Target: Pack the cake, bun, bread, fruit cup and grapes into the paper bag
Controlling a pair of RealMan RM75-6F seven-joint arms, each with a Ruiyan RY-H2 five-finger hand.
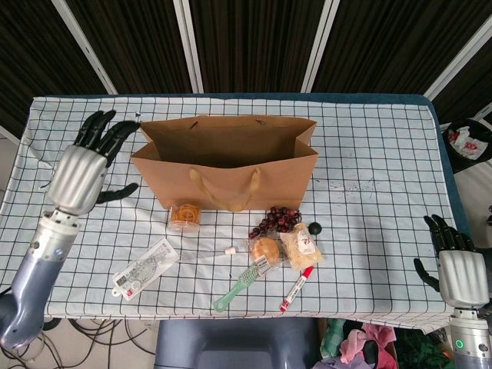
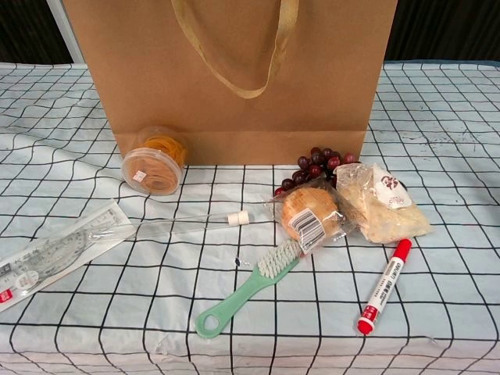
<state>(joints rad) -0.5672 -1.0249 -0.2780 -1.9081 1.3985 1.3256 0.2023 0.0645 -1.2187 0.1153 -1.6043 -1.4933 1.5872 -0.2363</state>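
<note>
Both empty: left robot hand splayed beside paper bag, right robot hand loosely spread.

We see a checked cloth covering the worktop, white with dark grid lines. Toward the front edge lies a green brush, bristles up and handle pointing at the front-left corner. Right of it — also near the front edge — a red marker lies slanted, its red cap nearest the edge. Toward the front-left corner we find a clear packet holding a ruler set. Between that packet and the brush a thin clear tube with a white cap lies almost parallel to the front edge. A small black ball sits further back, right of centre.
</note>
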